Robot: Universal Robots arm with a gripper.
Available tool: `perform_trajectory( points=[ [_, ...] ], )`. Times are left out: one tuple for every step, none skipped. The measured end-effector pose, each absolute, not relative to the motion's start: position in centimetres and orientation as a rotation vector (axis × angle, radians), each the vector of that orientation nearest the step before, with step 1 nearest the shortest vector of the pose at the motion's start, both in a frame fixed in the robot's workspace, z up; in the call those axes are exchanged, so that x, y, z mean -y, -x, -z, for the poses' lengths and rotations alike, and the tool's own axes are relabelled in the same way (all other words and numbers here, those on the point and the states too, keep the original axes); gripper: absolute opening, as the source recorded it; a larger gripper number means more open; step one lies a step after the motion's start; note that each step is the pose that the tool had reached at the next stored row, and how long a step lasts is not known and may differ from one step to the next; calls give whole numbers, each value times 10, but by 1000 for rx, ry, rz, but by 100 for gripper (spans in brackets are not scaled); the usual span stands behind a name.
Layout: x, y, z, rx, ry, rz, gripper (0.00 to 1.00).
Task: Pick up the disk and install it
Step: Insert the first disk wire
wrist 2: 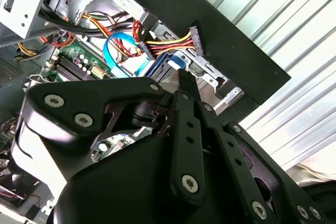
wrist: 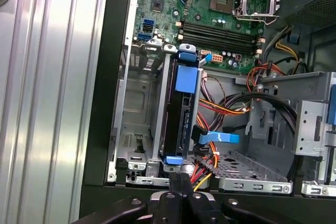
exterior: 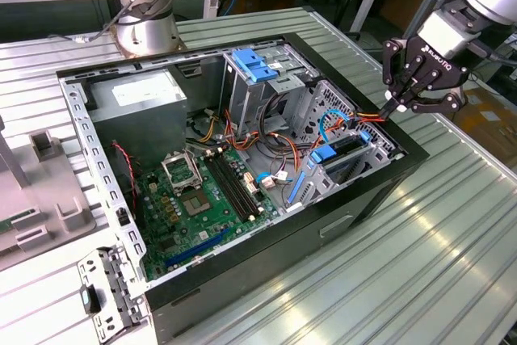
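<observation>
Exterior view: gripper (exterior: 393, 107) closed, empty, poised above computer case (exterior: 367, 199) edge at exterior view's right; disk (exterior: 346, 151) seated upright in drive cage (exterior: 317, 187) inside case, just beside fingertips.
Second wrist view: fingers (wrist 2: 185, 85) pressed together near orange-yellow cables (wrist 2: 168, 39).
First wrist view: disk (wrist: 177, 111) on edge in bay, blue tab (wrist: 186, 79) beside motherboard (wrist: 220, 9).

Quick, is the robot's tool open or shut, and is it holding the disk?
Tool: shut, holding nothing, its tips at the end of the disk, which stands in the case's drive bay.
</observation>
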State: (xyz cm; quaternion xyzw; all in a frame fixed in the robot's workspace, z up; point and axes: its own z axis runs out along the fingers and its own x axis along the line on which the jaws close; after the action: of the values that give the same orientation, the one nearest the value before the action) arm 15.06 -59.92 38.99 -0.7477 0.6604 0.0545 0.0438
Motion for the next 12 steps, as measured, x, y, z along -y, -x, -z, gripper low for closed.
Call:
perform_trajectory(
  points=[
    [599, -151, -390, -2019, 2285, -167, 11],
    [599, -150, -390, -2019, 2285, -167, 11],
    [599, -150, -390, -2018, 2285, -167, 11],
    [599, -150, -390, -2018, 2285, -167, 11],
    [599, -150, -390, -2018, 2285, -167, 11],
    [599, -150, -390, -2017, 2286, -167, 11],
    [599, -150, -390, -2014, 2289, -168, 11],
    [599, -150, -390, -2011, 2292, -168, 11],
    [599, -150, -390, -2006, 2297, -168, 11],
    [599, -150, -390, -2002, 2300, -168, 11],
    [599, -150, -390, -1997, 2305, -169, 11],
    [599, -150, -390, -1993, 2308, -169, 11]
  ],
)
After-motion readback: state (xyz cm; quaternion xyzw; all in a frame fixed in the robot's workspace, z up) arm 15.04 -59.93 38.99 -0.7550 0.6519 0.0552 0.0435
